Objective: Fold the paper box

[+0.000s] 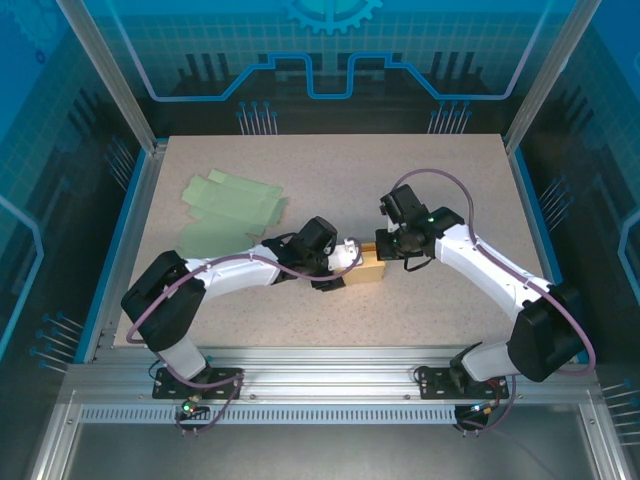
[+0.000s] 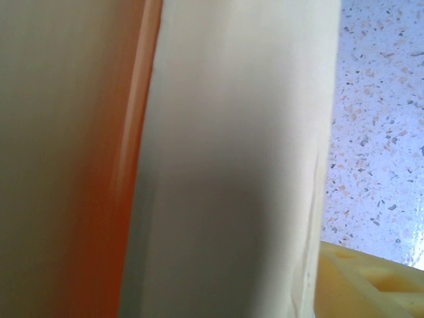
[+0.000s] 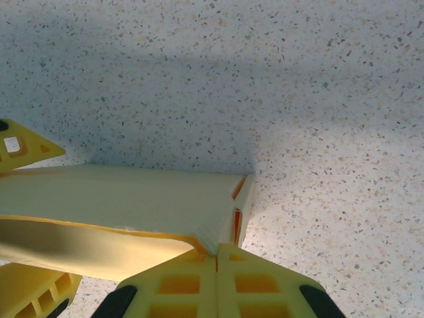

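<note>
Between the two grippers: small yellow paper box (image 1: pixel 372 270), lying on the speckled grey table (image 1: pixel 400 170)
Left gripper (image 1: pixel 355 262): at the box's left end; fingers wide, one on each side of the box; cannot tell if they squeeze it
Right gripper (image 3: pixel 217 257): at the box's right end; closed tight, tips against a box corner
Done: the sides look folded up into a box shape
To do: one long flap looks loose; I think it needs tucking in
Flat pale green paper sheets (image 1: pixel 228 205): well off to the box's left

Pale yellow paper box (image 1: pixel 371 268), apparently part-folded, sits near centre.
</note>
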`<state>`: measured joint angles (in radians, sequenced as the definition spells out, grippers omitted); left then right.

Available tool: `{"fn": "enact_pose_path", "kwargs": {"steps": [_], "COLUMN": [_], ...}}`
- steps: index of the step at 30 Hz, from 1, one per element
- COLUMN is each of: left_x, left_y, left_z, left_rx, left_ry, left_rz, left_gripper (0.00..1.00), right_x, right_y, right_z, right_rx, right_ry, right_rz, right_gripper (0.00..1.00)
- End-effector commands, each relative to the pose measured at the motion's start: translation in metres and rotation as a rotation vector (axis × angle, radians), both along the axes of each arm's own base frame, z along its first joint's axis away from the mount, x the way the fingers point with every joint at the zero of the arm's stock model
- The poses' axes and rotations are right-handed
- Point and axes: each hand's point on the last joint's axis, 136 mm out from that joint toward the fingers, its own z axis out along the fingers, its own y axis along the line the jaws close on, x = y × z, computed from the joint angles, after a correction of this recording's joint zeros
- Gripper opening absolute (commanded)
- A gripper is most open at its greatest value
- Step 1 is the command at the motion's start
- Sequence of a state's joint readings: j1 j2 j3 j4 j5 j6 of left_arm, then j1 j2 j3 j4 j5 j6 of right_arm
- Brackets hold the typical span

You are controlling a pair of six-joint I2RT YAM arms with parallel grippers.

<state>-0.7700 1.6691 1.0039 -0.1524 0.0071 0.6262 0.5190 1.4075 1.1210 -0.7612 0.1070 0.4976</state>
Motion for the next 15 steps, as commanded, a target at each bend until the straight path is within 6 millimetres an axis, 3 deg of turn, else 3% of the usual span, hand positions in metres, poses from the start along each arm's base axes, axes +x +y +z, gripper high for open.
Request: {"fn": "enact_pose_path", "kwargs": {"steps": [1,3,8,12,15], "left_x": [-0.004,-0.005,-0.011,-0.013,-0.005], "left_y": [-0.010,-0.010,-0.008,-0.001,0.015], "left_z": [0.021,0.029,0.054,0.086,0.107], "left_rx": [-0.064,-0.090,-0.158,-0.247,-0.288], "left_ry": [-0.001,-0.012,-0.013,-0.022,-0.036], "left_rz": [-0.016,-0.011,0.018,0.107,0.248], "left_gripper": [0.79,0.90,0.92,0.90,0.80], "right_x": [-0.005,-0.005,-0.005,-0.006,-0.006], "right_y": [-0.001,-0.001,-0.002,-0.002,-0.001], "right_z": [0.002,0.003,0.007,0.008,0.008], "right_rx": [-0.022,-0.022,-0.024,-0.020,-0.020], "right_ry": [-0.003,-0.008,-0.019,-0.019,-0.016], "right_rz": [0.000,0.002,0.004,0.003,0.002], "right_gripper": [0.07,0.07,0.07,0.07,0.08]}}
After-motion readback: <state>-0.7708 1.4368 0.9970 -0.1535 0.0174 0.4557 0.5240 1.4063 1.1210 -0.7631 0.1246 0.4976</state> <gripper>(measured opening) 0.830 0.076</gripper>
